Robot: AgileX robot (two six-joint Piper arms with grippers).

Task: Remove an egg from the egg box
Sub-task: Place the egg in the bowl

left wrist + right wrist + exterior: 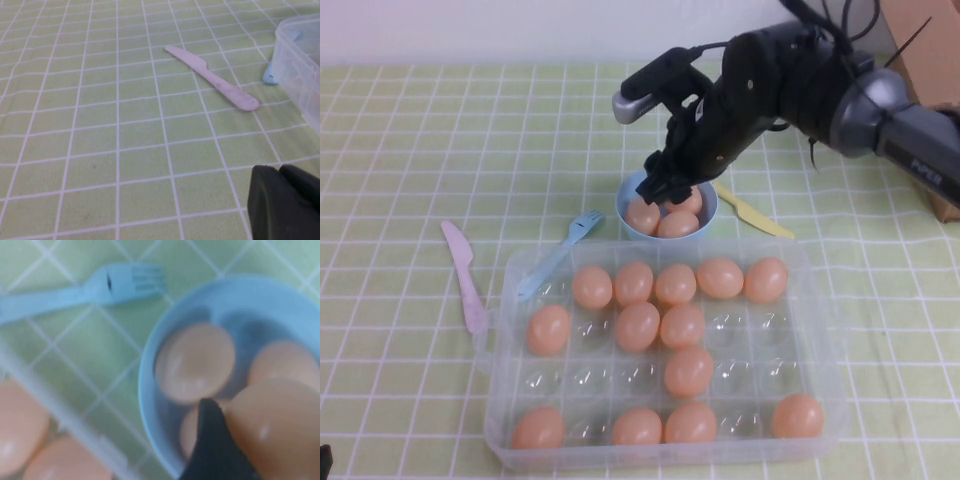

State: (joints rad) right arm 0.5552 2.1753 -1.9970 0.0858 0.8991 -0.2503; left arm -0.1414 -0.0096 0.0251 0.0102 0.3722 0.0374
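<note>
On the checked cloth, the egg box [510, 400] fills the near middle. At its twelve o'clock, the right gripper [670, 188] hangs over the blue bowl [623, 204], closed on the egg [280, 432]. Low at eight o'clock, the left gripper [286, 204]: closed.

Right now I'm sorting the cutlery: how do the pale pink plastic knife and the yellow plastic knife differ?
The pale pink plastic knife lies in full view left of the clear plastic egg box; the yellow plastic knife lies behind it, right of the light-blue bowl, partly hidden under the right gripper above that bowl. Both lie flat. The left gripper is near the pink one.
</note>
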